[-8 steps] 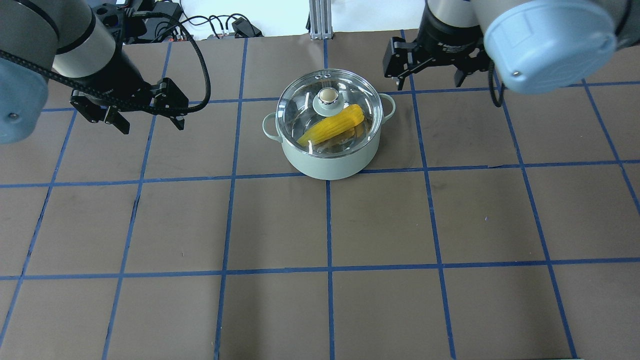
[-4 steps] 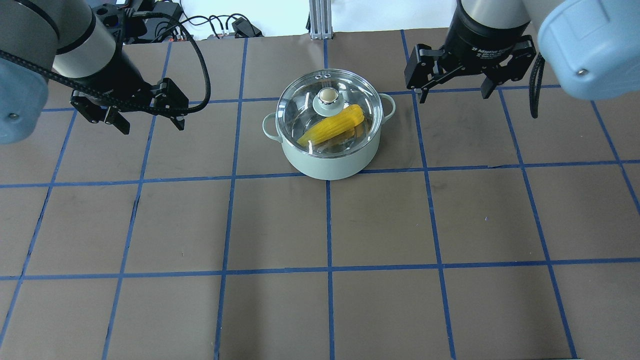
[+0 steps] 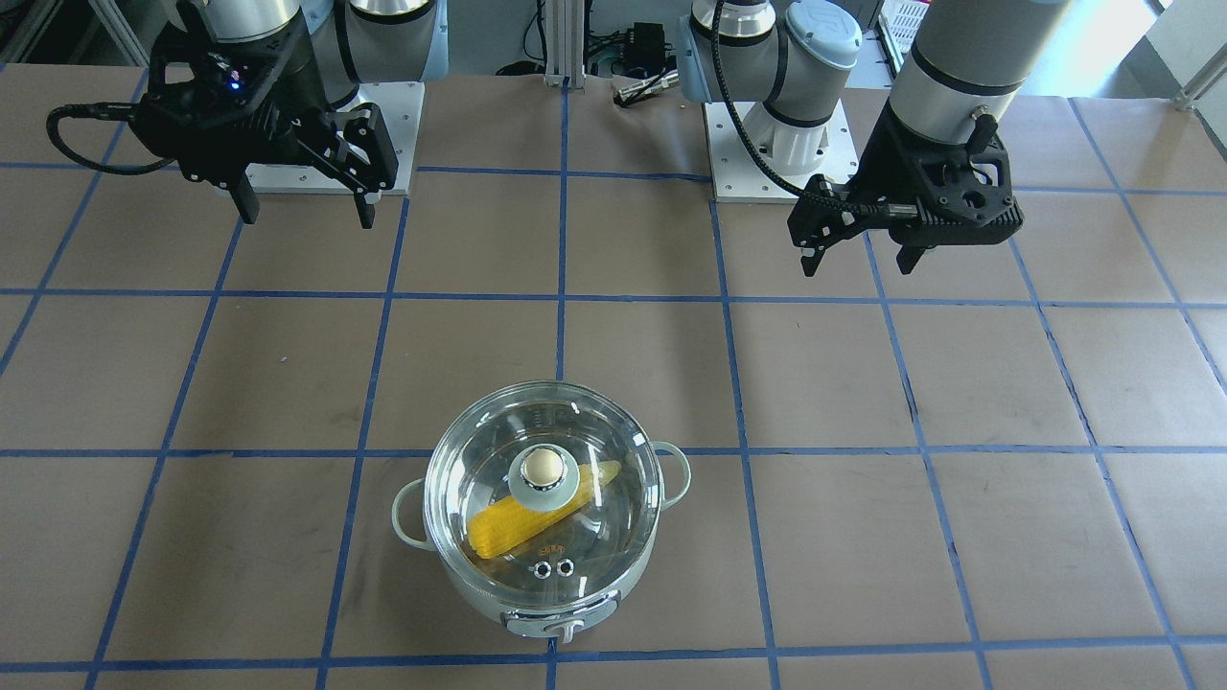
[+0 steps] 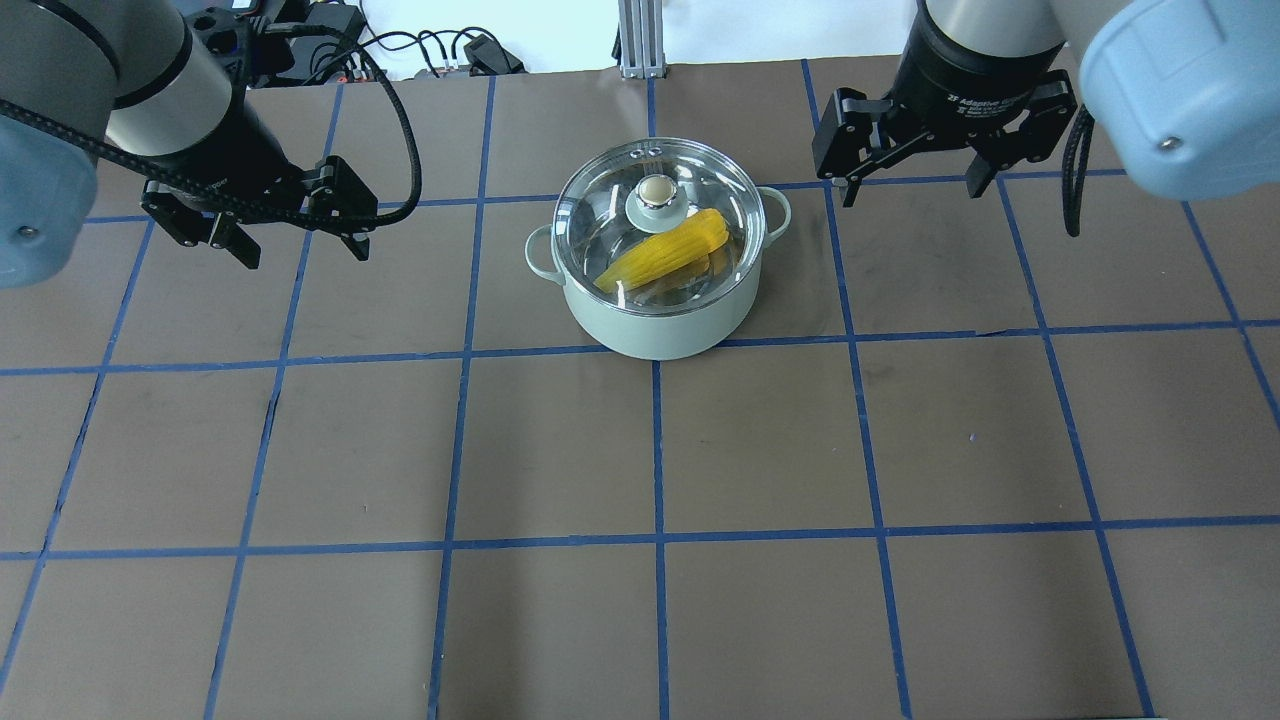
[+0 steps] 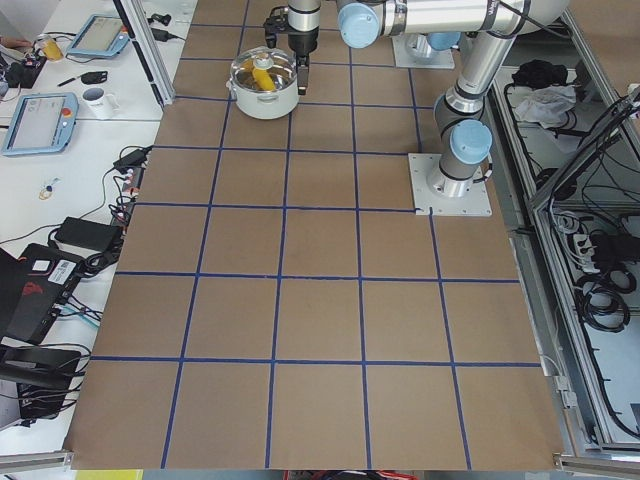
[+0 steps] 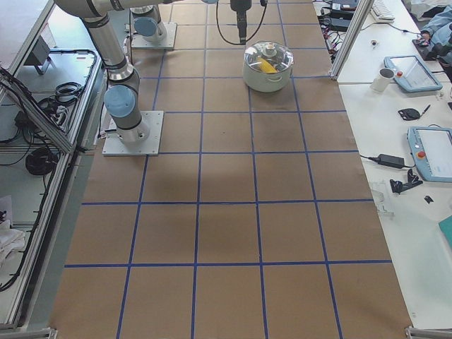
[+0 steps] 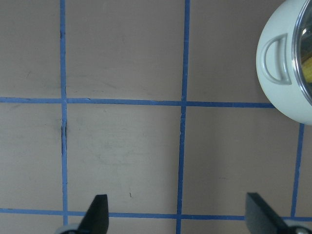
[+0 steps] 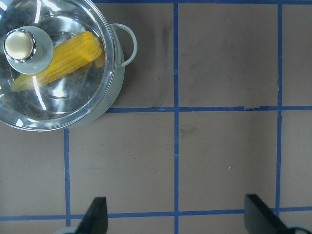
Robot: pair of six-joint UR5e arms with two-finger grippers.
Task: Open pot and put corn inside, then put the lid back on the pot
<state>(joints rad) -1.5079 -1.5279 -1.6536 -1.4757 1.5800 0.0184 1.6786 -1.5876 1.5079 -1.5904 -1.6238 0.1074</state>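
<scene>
The pale mint-green pot (image 4: 655, 325) stands on the table just beyond its middle. The clear glass lid (image 4: 610, 215) sits closed on it, beige knob up. The yellow corn (image 4: 668, 255) lies inside, seen through the glass. My left gripper (image 4: 305, 255) hangs open and empty well to the pot's left. My right gripper (image 4: 912, 195) hangs open and empty to the pot's right and a little nearer to me. The front-facing view shows the pot (image 3: 537, 613), lid (image 3: 613, 460), corn (image 3: 498, 525), left gripper (image 3: 856, 264) and right gripper (image 3: 307, 216). The right wrist view shows the lid (image 8: 73, 102) and corn (image 8: 68, 61); the left wrist view shows the pot's handle side (image 7: 285, 78).
Cables and power boxes (image 4: 330, 40) lie at the table's far edge beside an aluminium post (image 4: 635, 40). The arms' base plates (image 3: 781, 153) sit on the robot's side. Desks with tablets and a mug (image 6: 385, 78) stand beyond the far edge.
My right gripper has moved to the right, away from the pot, and stays open. The left arm, pot, lid and corn have not moved.
</scene>
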